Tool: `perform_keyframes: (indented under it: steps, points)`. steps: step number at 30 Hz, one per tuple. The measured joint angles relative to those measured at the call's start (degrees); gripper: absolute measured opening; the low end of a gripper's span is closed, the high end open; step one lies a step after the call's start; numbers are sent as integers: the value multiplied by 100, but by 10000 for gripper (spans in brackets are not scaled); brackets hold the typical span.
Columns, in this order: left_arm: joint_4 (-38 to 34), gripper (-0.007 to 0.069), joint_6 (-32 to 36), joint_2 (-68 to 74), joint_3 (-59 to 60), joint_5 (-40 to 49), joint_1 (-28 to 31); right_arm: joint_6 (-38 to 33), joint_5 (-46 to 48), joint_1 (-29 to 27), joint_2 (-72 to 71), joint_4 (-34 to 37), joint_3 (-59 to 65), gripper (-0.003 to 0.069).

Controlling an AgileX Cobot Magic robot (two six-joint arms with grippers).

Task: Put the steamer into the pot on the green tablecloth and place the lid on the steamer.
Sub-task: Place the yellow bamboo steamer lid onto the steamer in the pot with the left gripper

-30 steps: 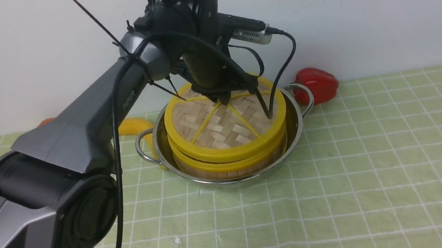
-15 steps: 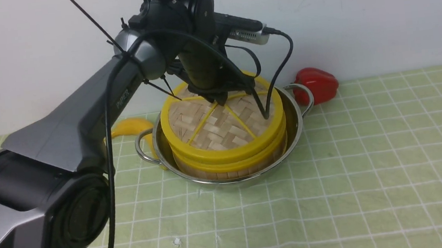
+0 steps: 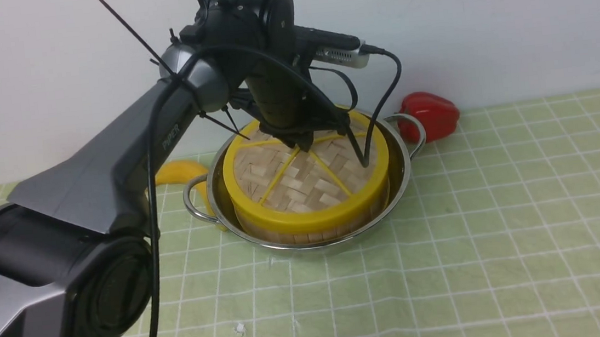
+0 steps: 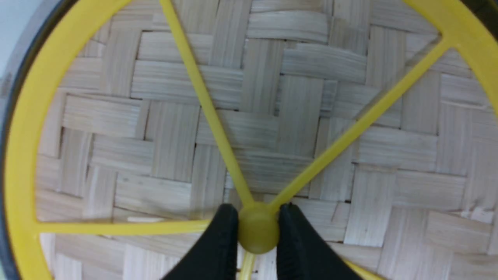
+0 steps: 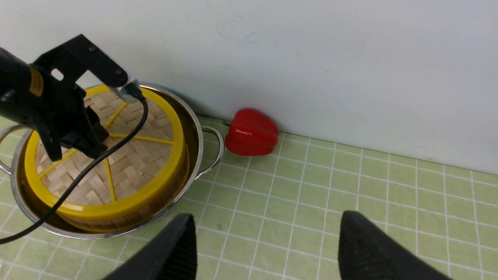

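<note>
Steamer (image 3: 306,235) sits in the pot (image 3: 401,181) on the green tablecloth (image 3: 452,264), lid (image 3: 301,185) seated on top. Right gripper (image 5: 267,216): jaws apart over the cloth, nearer than the pot. Left gripper (image 4: 258,210): clamped on the lid's centre knob (image 4: 257,233). Behind: yellow object (image 3: 179,172) left, half hidden by the arm (image 3: 128,152); red pepper (image 3: 429,114) right, by the wall (image 3: 511,16).

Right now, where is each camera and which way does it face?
Front view: between the arms, facing forward over the pale green gridded tablecloth; left arm shows, left end effector on the flat woven yellow-rimmed lid.
Left wrist view: on that wrist, looking down at the lid; black fingertips pinch its yellow knob.
Right wrist view: on that wrist, facing the shiny steel pot and red pepper; open right end effector shows.
Shared: all see the lid.
</note>
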Motion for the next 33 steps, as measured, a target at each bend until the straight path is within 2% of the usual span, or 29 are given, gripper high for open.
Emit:
perform_keyframes:
  steps: [21, 25, 27, 32, 33]
  points:
    - [6, 129, 31, 86, -7, -39, 27, 20, 0, 0, 0, 5, 0, 481]
    - [47, 241, 198, 86, -84, -11, 34, 25, 0, 0, 0, 5, 0, 481]
    - [76, 414, 216, 78, -228, 0, 41, 25, 0, 0, 0, 5, 0, 481]
    - [89, 641, 221, -177, -380, 5, 41, 25, 0, 0, 0, 26, 0, 481]
    - [89, 664, 221, -330, -393, 5, 41, 25, 0, 0, 0, 26, 0, 481]
